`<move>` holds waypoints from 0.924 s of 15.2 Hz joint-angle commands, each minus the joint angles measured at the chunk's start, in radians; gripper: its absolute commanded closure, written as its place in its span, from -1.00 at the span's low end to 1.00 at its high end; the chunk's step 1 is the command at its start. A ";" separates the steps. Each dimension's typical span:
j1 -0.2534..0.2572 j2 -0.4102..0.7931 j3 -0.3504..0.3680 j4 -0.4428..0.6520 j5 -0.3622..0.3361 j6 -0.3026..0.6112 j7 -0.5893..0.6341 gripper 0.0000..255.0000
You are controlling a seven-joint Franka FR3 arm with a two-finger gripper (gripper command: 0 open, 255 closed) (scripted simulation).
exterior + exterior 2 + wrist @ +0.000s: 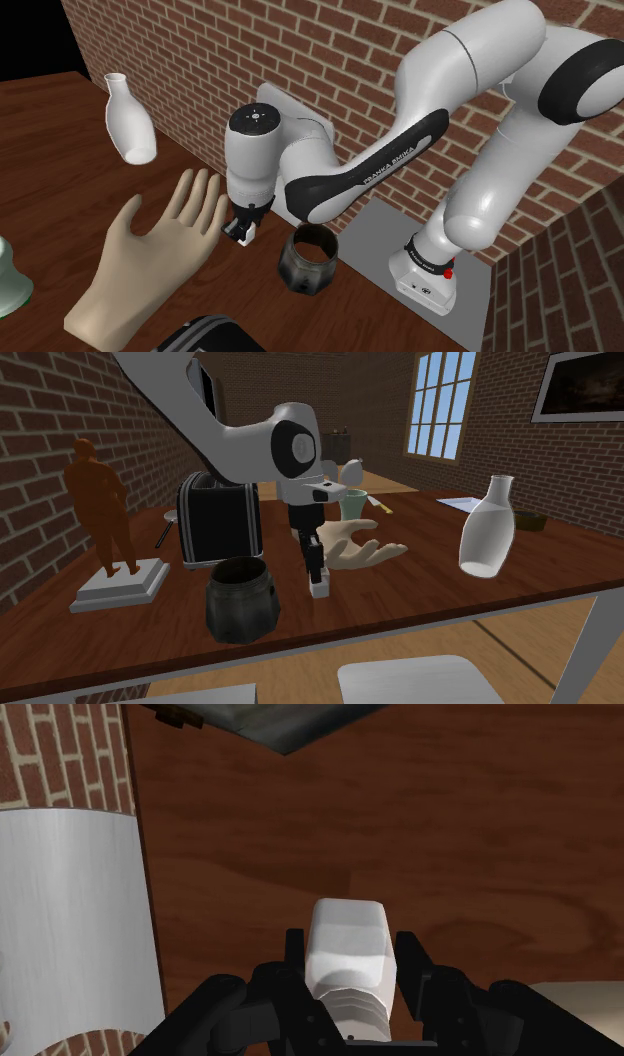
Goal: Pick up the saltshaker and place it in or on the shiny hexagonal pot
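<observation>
Clasping saltshaker (pixel 347 944): hand (pixel 241 232) closed round it, just beside pot (pixel 305 275); grasp done, placing in pot outstanding.

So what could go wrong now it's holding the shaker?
The shaker could slip from the gripper, which holds it only by its sides. The pot stands close by, so a low move might knock its rim. The beige hand lies right beside the gripper and might get bumped.

We see a white saltshaker (pixel 347 949) and a reddish-brown, wood-grained desk (pixel 450 834). The pot (pixel 310 262) is blackish (grey glints), the wall (pixel 180 60) red brick.
</observation>
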 commanded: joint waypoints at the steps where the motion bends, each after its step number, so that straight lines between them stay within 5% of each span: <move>1: 0.000 0.000 0.000 0.000 0.000 0.000 0.000 1.00; 14: -0.008 -0.081 0.006 0.040 0.086 -0.092 -0.071 1.00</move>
